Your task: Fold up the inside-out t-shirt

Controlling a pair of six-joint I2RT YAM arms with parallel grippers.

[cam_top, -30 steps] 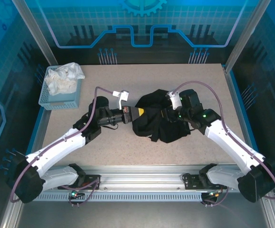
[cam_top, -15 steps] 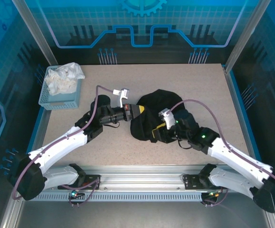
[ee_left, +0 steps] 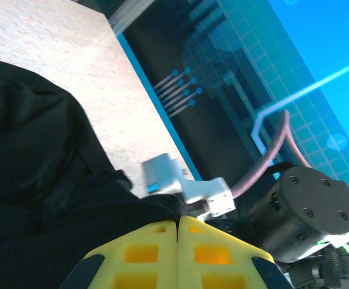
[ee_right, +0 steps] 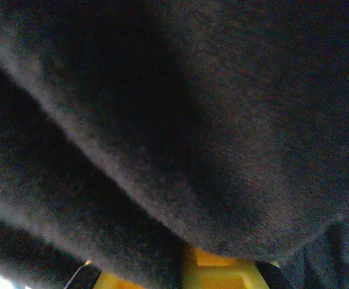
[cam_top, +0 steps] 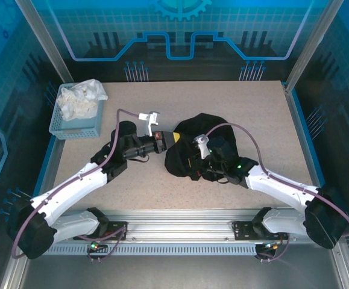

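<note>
The t-shirt (cam_top: 192, 125) lies as a black crumpled heap a little right of the middle of the worktop (cam_top: 150, 186), not yet spread flat. So we judge the task to be at its beginning: the cloth must be opened out before any fold is possible.

The left hand (cam_top: 175, 138) is at the heap's left edge and is closed. In its own camera the cloth runs right up to where the yellow fingers (ee_left: 210, 253) meet, so we believe it pinches the edge. The right hand (cam_top: 193, 161) is pushed into the near side of the heap, closed as well. Cloth hangs over its fingers (ee_right: 216, 271), and we cannot tell if a fold is caught.

The next move, in our opinion, calls for drawing the hands apart slowly to stretch the cloth. Sleeves, collar and any print are hidden in the folds. A basket (cam_top: 59, 129) with white cloth (cam_top: 81, 99) stands well apart, far left.
</note>
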